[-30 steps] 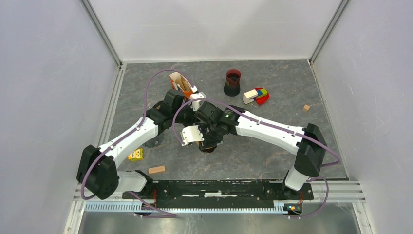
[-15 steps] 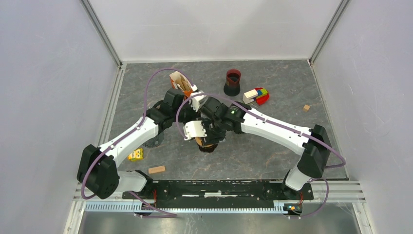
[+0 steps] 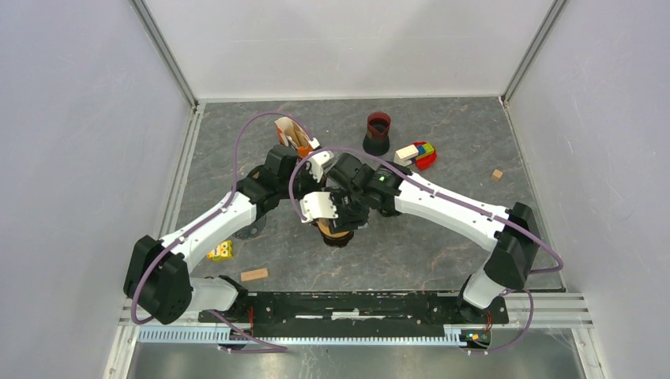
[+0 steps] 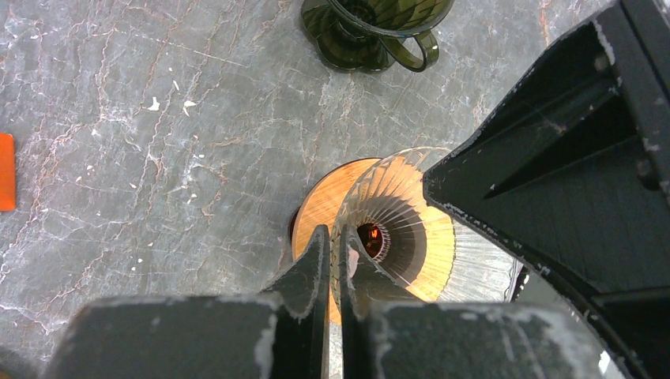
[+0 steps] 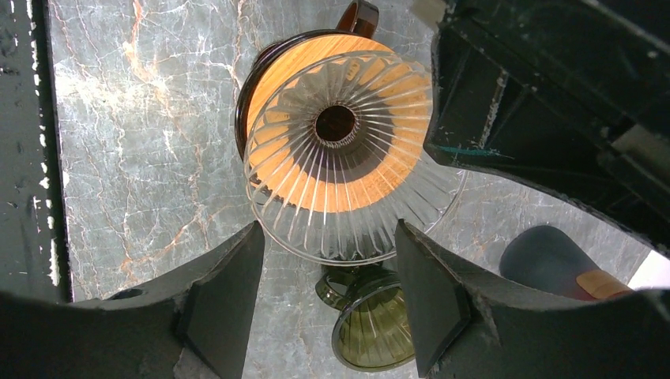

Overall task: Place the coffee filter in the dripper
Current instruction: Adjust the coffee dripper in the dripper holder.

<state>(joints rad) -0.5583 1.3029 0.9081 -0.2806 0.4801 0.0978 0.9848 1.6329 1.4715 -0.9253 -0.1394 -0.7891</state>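
The dripper point(image 5: 348, 158), a clear ribbed cone on a round orange base with a dark rim, stands near the middle of the grey marbled surface point(image 3: 442, 245), under both wrists. Its ribs show bare all the way down to the small hole at the bottom.

The left pincer point(image 4: 332, 237) has its fingers together. The thin glass rim of the cone runs straight into the slit between them, so it appears to be clamped on that rim, though the contact itself is hidden behind the fingers. The right pincer point(image 5: 328, 229) hangs directly above with its fingers apart. One sits on each side of the cone, just beside the rim, and neither closes on it.

What may be the coffee filter point(image 3: 289, 131), a brown-and-white folded shape, stands toward the far left of the surface behind the left arm, apart from the dripper (it is too small in the top view to be sure).

A second dripper of dark green glass point(image 4: 371, 24) sits just beside the clear one. Farther back are a dark red cup point(image 3: 378, 126) on a black base and a cluster of coloured toy blocks point(image 3: 416, 155), with a small wooden cube point(image 3: 496, 174) off to the right. A wooden block point(image 3: 254, 275) and a yellow piece point(image 3: 220, 251) lie near the left arm's base.
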